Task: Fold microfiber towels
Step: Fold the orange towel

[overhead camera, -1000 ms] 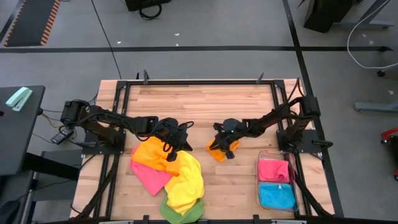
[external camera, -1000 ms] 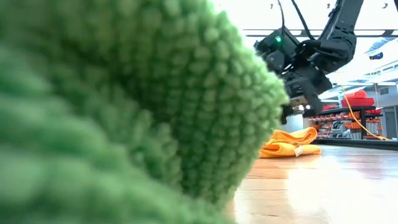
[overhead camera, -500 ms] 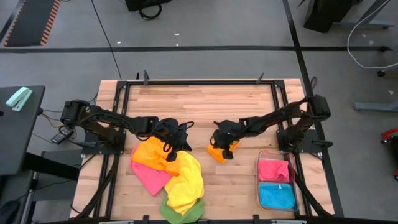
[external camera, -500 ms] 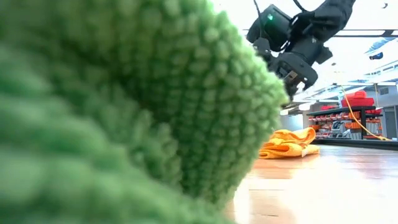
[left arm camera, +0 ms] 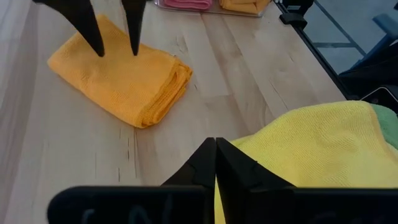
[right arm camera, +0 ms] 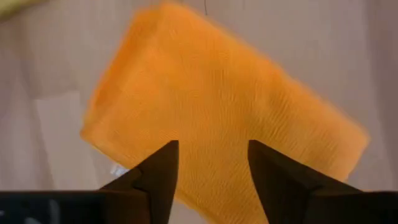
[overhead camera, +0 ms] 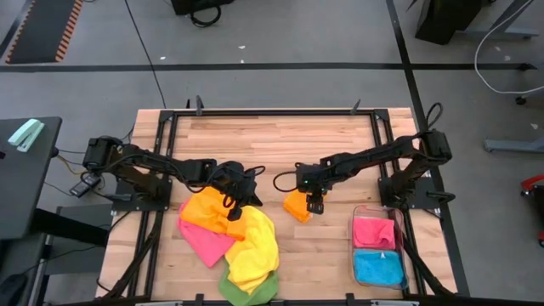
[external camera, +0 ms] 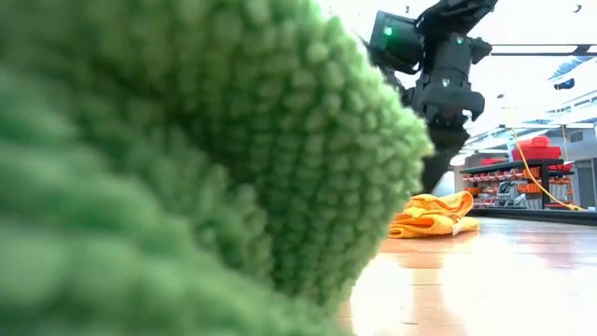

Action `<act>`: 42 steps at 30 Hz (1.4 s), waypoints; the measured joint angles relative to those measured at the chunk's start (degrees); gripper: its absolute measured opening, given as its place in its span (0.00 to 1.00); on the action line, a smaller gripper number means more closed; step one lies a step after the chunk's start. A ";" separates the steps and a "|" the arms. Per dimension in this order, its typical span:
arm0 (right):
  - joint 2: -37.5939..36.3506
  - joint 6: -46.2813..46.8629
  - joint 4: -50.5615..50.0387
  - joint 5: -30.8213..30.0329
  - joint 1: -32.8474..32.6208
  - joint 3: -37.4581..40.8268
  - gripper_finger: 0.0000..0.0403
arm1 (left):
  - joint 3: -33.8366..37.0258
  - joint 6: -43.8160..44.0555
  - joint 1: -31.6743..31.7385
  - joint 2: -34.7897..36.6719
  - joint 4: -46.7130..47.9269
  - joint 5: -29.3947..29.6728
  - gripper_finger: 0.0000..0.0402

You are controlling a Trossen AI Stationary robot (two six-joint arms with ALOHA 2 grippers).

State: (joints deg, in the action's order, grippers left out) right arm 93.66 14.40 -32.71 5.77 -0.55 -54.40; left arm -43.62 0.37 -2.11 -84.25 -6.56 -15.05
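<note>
Folded orange towel (overhead camera: 297, 205) on desk (overhead camera: 272, 140), directly beneath right claw (overhead camera: 312, 204), long axis slanting across its parted, empty fingers. We judge right arm nearer; left claw (overhead camera: 240, 201) pinched closed, over towel pile (overhead camera: 231, 242).

wooden table (overhead camera: 280, 136), clear plastic bin (overhead camera: 358, 246)
</note>
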 joint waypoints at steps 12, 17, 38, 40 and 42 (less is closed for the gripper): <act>7.69 -12.72 1.06 -3.95 -1.30 -1.22 0.50 | 0.00 -1.47 0.00 0.00 -0.03 0.00 0.04; 8.14 -37.59 2.68 -5.95 -2.33 -3.50 0.50 | 0.00 -1.08 0.00 0.00 -0.06 0.00 0.04; 5.32 -33.78 1.21 -1.67 -5.27 -10.69 0.50 | 0.00 0.50 -0.01 0.00 0.34 0.00 0.05; 5.32 -29.73 3.42 -0.79 -6.72 -9.96 0.50 | -0.02 0.48 0.00 0.00 0.17 0.00 0.05; 5.32 -27.74 5.91 -1.66 -8.37 -8.64 0.50 | -0.02 0.50 0.00 0.00 0.20 0.00 0.06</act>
State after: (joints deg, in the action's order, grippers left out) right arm 98.98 -13.34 -26.80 4.11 -8.92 -63.04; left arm -43.64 0.87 -2.11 -84.25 -6.36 -15.05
